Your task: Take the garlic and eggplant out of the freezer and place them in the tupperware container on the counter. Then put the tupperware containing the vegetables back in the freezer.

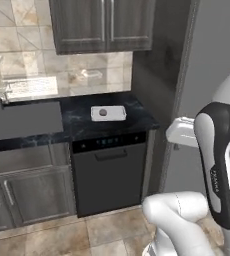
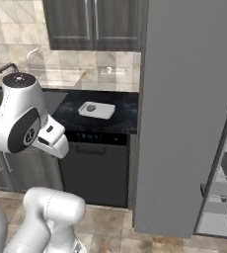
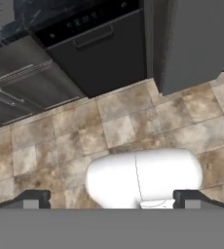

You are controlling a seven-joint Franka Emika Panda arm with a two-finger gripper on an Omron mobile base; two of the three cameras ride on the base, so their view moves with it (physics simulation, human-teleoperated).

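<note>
Arm: folded upright near the base, hand pointing down at the tiled floor. Gripper: fingers spread wide, empty. Tupperware container: on counter, holding garlic.

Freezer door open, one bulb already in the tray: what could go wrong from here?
1. The tray holds one brownish bulb; the eggplant is not in it, so returning the tray now would leave the job incomplete.
2. The closed grey door stands between the counter and the shelves; the arm could clip it.
3. The gripper, open, faces the floor, far from both.
</note>
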